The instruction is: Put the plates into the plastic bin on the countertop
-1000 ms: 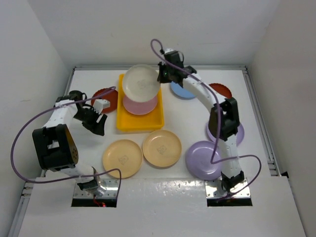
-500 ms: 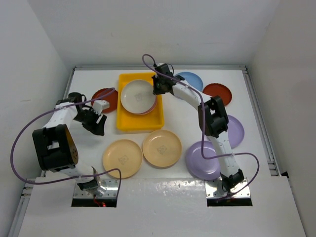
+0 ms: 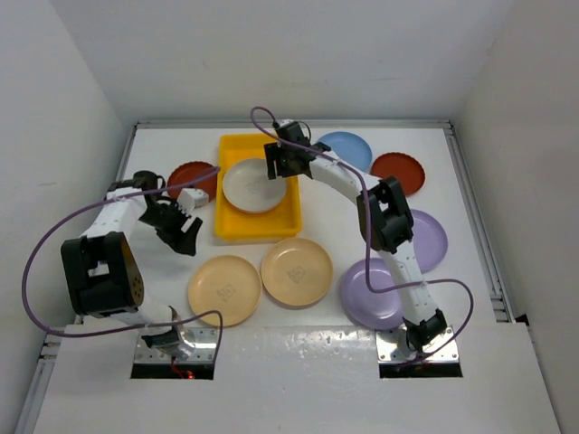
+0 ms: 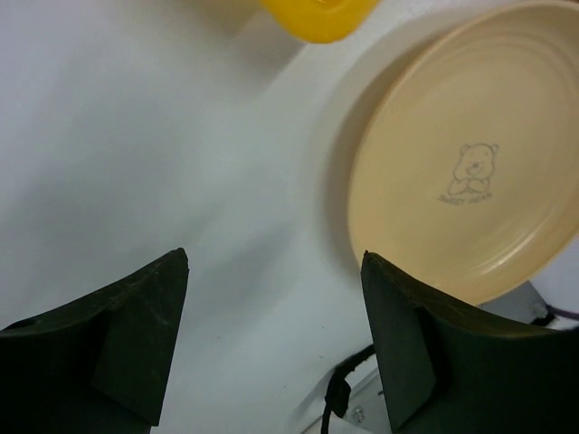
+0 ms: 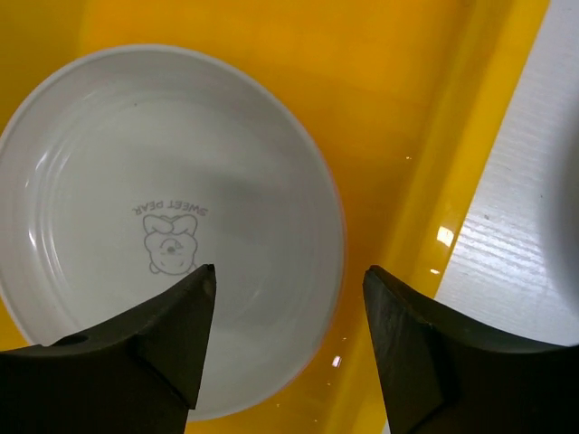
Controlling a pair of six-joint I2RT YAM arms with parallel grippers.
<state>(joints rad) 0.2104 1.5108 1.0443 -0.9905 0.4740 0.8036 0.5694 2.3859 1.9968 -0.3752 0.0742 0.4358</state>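
Currently both empty: right gripper (image 5: 288, 280) gaping over cream plate (image 5: 136, 181) in bin (image 5: 425, 90), left gripper (image 4: 274, 262) gaping near tan plate (image 4: 470, 172); fingers risking clipping rims.

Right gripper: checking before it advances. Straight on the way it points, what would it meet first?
Probably the cream plate lying in the yellow bin, directly ahead of the open right gripper; how far off, the pictures don't show.

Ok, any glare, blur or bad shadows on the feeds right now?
Top external: even light, soft shadows, sharp, only a sheen on the countertop at its near edge. Left wrist: tan plate and its bear print legible, yellow bin corner soft. Right wrist: small glints on the bin's floor, cream plate print readable, no washout.
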